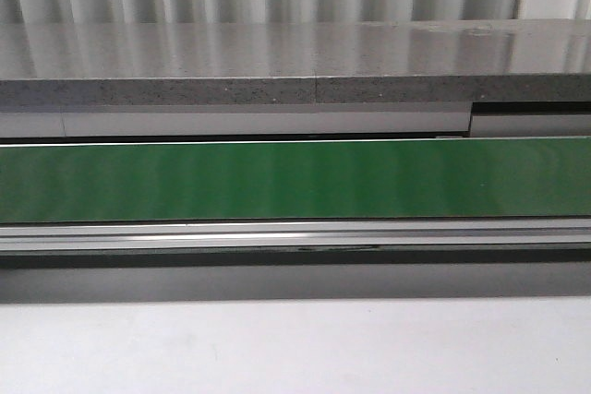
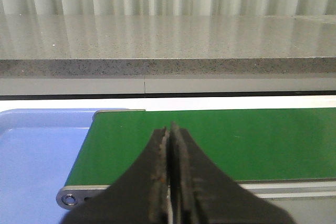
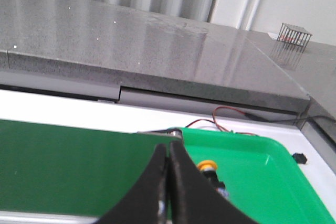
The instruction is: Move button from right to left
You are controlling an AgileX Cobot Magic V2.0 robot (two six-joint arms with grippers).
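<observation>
The button [image 3: 208, 167] lies in the green tray [image 3: 262, 161] just past the belt's right end; I see its yellow cap and black collar, the rest is hidden behind my right fingers. My right gripper [image 3: 168, 148] is shut and empty, hanging over the belt's end beside the button. In the left wrist view my left gripper [image 2: 169, 129] is shut with nothing in it, above the left end of the green belt [image 2: 220, 140]. Neither gripper nor the button shows in the front view, only the belt [image 1: 295, 179].
A blue tray [image 2: 37, 156] sits off the belt's left end. A grey stone counter [image 1: 277, 66] runs behind the belt. Red and black wires [image 3: 231, 114] lie behind the green tray, and a small wire cage [image 3: 295, 33] stands on the counter far back.
</observation>
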